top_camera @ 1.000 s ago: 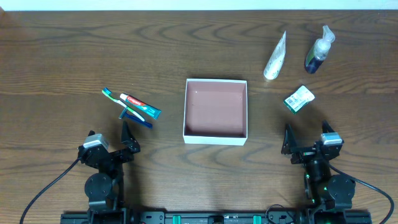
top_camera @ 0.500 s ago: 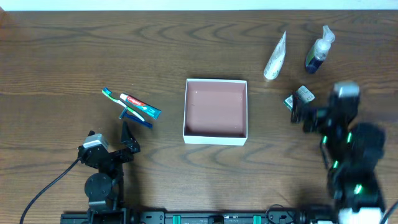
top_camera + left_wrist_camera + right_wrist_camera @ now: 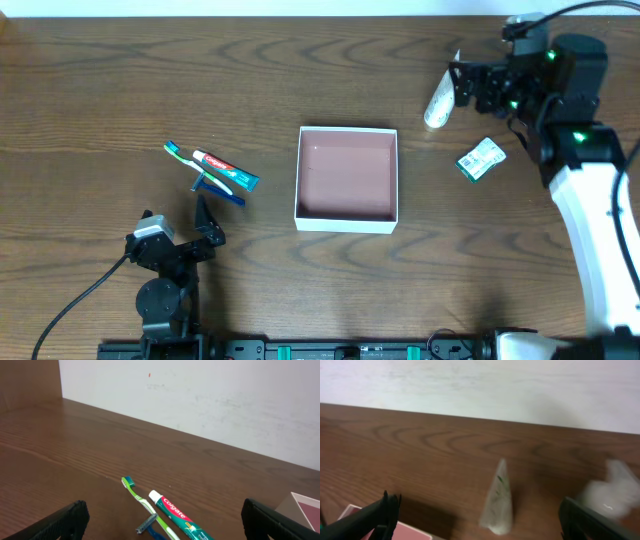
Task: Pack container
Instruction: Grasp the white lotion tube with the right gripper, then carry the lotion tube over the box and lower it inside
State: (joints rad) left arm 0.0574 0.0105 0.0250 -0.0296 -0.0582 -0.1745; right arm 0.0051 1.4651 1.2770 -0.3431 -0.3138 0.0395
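The left gripper sits low near its base, jaws spread wide. The right arm reaches far forward, and the right gripper points leftward, its jaws also wide apart.

Container: shallow square box, thin white walls, dull pink-brown inside. Sitting flat near middle of surface, open side facing up, seemingly holding nothing. Corner showing at left wrist view's edge.
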